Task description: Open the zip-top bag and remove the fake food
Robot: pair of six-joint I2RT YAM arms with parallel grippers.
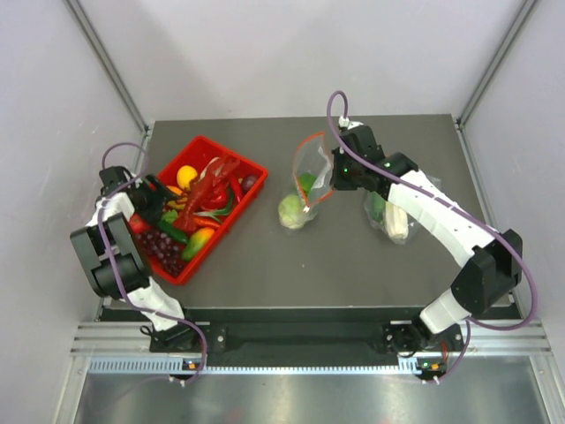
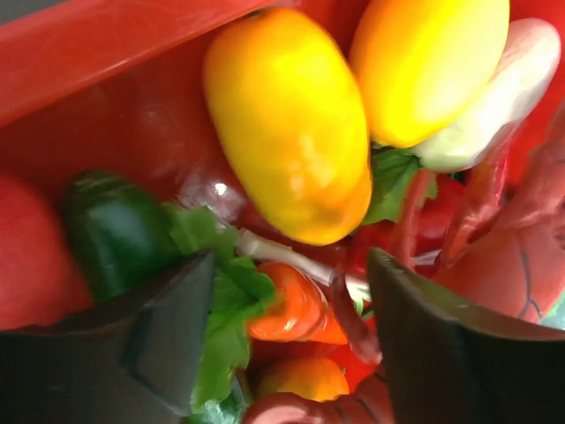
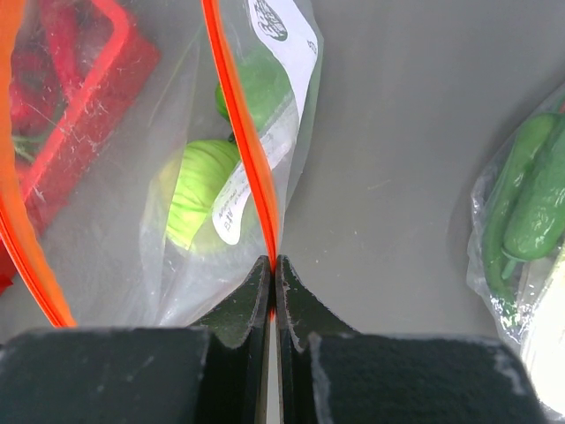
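Observation:
The zip-top bag [image 1: 311, 177] hangs upright in mid-table, its red-orange zip strip [image 3: 237, 132] parted into an open mouth. My right gripper [image 3: 274, 262] is shut on one side of that strip and holds the bag up; it also shows in the top view [image 1: 334, 173]. Inside the bag I see the pale green cabbage [image 3: 199, 190] and a darker green piece [image 3: 258, 88]. The cabbage rests low in the bag in the top view [image 1: 292, 212]. My left gripper [image 2: 291, 327] is open, down in the red basket [image 1: 231, 152], its fingers [image 2: 168, 336] either side of an orange piece with green leaves [image 2: 296, 305].
The basket at the left holds yellow fruits [image 2: 291, 124], a red lobster [image 1: 205, 190], dark grapes [image 1: 163, 246] and red and green pieces. A second clear bag [image 1: 389, 212] with green and white vegetables lies under my right arm, also in the right wrist view [image 3: 530, 221].

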